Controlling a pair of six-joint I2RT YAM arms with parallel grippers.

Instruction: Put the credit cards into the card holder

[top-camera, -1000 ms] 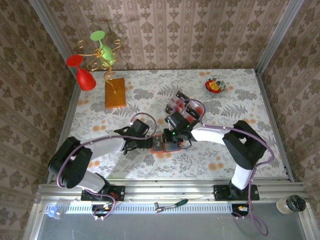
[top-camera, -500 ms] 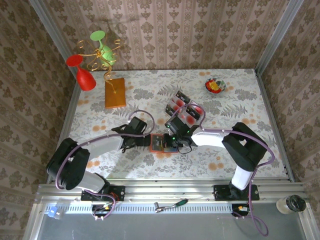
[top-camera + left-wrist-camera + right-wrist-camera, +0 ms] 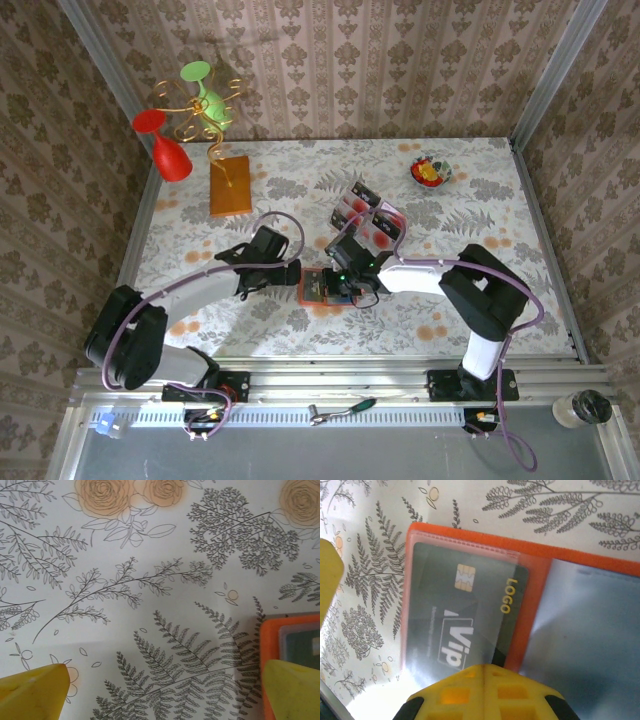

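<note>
- top external: card holder (image 3: 315, 288) lying open toward the middle of the table's (image 3: 480, 210) front edge; remaining credit cards (image 3: 366, 220) heaped just behind it, nearer the table's centre and well short of the back edge.
- same view: left gripper (image 3: 290, 279) at the holder's left side, right gripper (image 3: 341, 288) down over its right half.
- left wrist: left gripper (image 3: 162, 695) spread wide, nothing between the fingers (image 3: 35, 692) but bare table (image 3: 150, 555); orange corner of the card holder (image 3: 267, 640) just beside the other finger, touching or not, cannot tell.
- right wrist: right gripper (image 3: 482, 690) pressed together at the near edge of a black card (image 3: 465, 615); pinching it or merely pushing it, cannot tell.
- same view: black card lying askew, mostly under the clear sleeve of the card holder's (image 3: 470, 537) left half, one corner beyond the sleeve; right half looking empty.
- judged progress: early. one card nearly seated but not yet squared in, and the heap behind not yet stowed, so most of the job left.
</note>
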